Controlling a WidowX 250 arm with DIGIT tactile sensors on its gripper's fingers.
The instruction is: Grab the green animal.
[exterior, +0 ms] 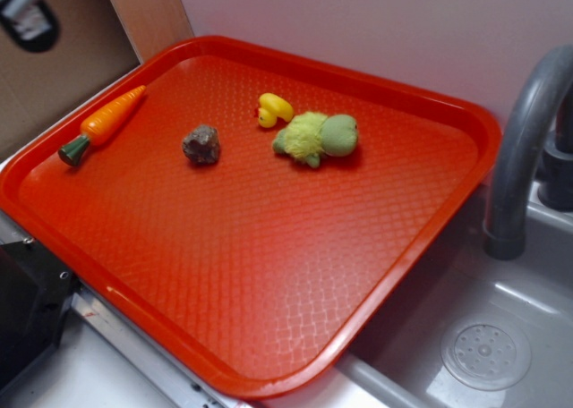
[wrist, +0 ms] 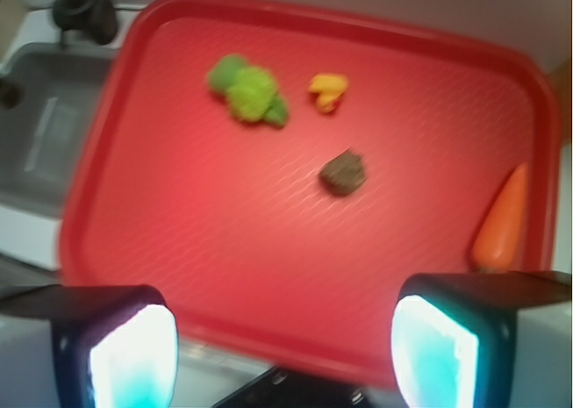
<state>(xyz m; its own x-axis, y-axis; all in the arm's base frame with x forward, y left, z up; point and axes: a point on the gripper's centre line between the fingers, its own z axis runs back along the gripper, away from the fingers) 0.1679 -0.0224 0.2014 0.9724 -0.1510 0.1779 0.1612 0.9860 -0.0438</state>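
Observation:
The green animal [exterior: 317,137] is a small plush with a round green head and fuzzy yellow-green body, lying on its side on the far part of the red tray [exterior: 269,265]. The wrist view shows the green animal [wrist: 247,89] far off, toward the tray's upper left. My gripper [wrist: 282,354] is open, its two glowing pads wide apart over the tray's near edge with nothing between them. It is well short of the plush. In the exterior view only a dark bit of the arm shows at the top left corner.
A small yellow duck [exterior: 273,109] lies just beside the plush. A brownish-grey lump [exterior: 201,145] sits left of it, and a toy carrot [exterior: 103,123] rests by the tray's left rim. A grey sink [exterior: 501,336] with a faucet [exterior: 524,148] is at the right.

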